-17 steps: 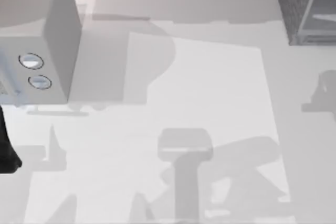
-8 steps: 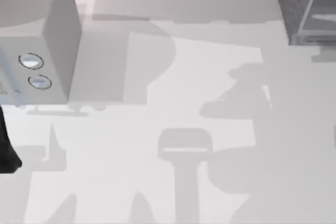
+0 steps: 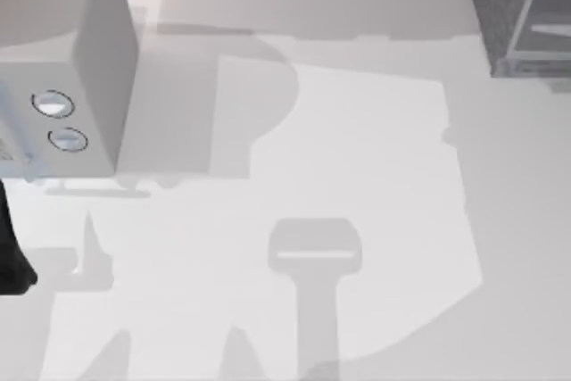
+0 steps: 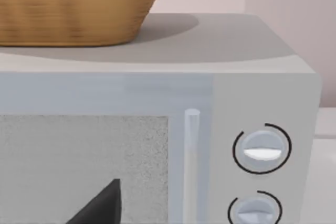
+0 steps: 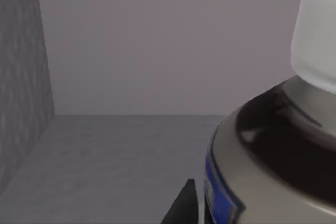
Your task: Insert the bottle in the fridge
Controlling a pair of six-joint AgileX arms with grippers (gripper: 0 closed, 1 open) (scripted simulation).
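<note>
The bottle [image 5: 273, 150] looms close in the right wrist view, with its white cap, dark shoulder and grey-and-blue label band. One dark finger [image 5: 184, 203] of my right gripper presses against its side, so the gripper is shut on it. Around the bottle I see the fridge's dark grey inner wall [image 5: 21, 77], grey floor and plain back wall. From above, the fridge [image 3: 522, 15] stands at the table's far right corner. My left arm [image 3: 11, 260] is parked at the left edge, and one of its fingertips [image 4: 102, 208] shows before the microwave door.
A light grey microwave [image 3: 71, 69] with two round dials stands at the far left, with a wicker basket [image 4: 73, 3] on top. The white table [image 3: 357, 176] between microwave and fridge is open, crossed by shadows.
The right arm's shadow swept over the right half of the table toward the fridge and still lies broadly over the near right of the tabletop. The left arm has not moved.
</note>
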